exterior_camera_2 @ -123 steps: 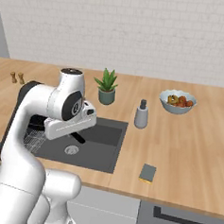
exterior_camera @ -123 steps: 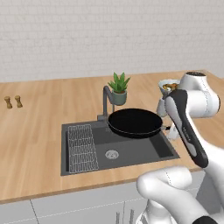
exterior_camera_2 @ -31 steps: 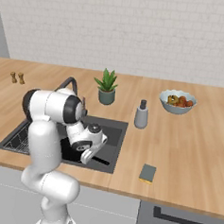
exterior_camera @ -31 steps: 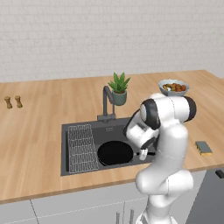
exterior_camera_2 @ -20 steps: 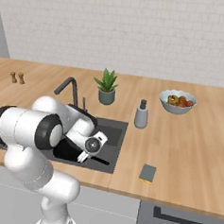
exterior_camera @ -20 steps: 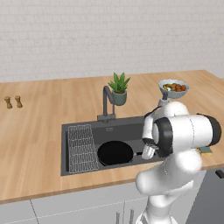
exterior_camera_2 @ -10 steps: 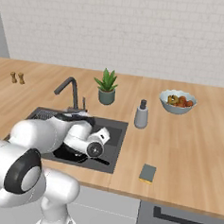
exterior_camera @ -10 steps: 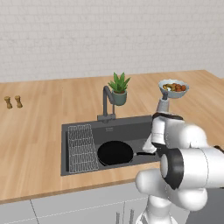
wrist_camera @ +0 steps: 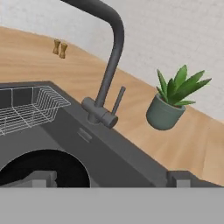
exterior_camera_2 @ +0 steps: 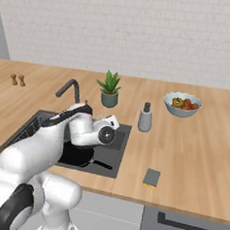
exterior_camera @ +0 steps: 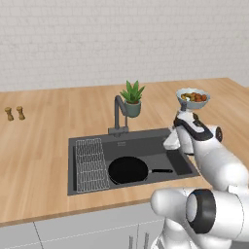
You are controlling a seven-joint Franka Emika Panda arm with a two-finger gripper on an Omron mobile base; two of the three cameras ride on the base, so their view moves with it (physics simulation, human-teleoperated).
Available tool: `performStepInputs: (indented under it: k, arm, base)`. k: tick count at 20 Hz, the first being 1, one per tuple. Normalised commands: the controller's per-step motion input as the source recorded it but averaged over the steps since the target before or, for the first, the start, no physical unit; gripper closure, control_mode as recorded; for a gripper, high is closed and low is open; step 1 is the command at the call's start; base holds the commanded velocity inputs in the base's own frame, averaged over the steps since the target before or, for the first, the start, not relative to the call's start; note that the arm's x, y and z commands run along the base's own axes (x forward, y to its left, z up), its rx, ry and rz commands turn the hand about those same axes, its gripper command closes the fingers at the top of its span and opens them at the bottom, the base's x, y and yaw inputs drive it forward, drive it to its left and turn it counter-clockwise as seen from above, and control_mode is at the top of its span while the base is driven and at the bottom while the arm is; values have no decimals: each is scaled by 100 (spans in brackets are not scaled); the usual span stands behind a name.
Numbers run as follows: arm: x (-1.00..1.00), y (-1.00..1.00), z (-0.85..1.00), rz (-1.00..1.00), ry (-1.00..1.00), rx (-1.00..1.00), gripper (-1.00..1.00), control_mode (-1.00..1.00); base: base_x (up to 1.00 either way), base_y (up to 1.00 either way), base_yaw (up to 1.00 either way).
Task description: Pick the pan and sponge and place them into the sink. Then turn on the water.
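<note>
**Pan in the sink, sponge on the counter**

Left base view: the pan (exterior_camera: pixel 128 169) lies flat on the floor of the sink (exterior_camera: pixel 87 141), just right of the rack (exterior_camera: pixel 91 164), its handle pointing away from the rack toward the sink's right wall. It rests there on its own, which suggests the first half of the picking is done. The faucet (exterior_camera: pixel 118 112) stands at the sink's back rim, with a plant (exterior_camera: pixel 132 98) just behind it and a fruit bowl (exterior_camera: pixel 193 97) well off to the right of the sink. The arm bends over the sink's right end; the gripper itself is hidden behind the forearm here.

Right base view: the sponge (exterior_camera_2: pixel 151 178) sits on the counter to the right of the sink, near the counter's front edge and well apart from the basin, so it is the item left to fetch. A soap bottle (exterior_camera_2: pixel 145 117) stands beside the sink's back right corner. The arm's wrist hangs over the sink, covering only the back and left edge of the pan.

Hand view: the camera looks across the sink at the faucet and its lever (wrist_camera: pixel 118 100) (lever upright-ish, no water running). Part of the pan shows low at left. The two finger tips (wrist_camera: pixel 43 177) rise wide apart with nothing between them, so the gripper (wrist_camera: pixel 111 179) looks open and empty, fitting a hand that is done with the pan.
</note>
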Motion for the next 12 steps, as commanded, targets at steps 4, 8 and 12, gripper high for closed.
performStepInputs:
  k: [4,8,12]
  arm:
    - [-87,-34,56,-4,9,7,-100,-100]
    - [-66,-18,70,0,27,1,-100,-100]
    - [-47,-34,78,-2,45,3,-100,-100]
  base:
    - [0,0,0]
    - [0,0,0]
    - [0,0,0]
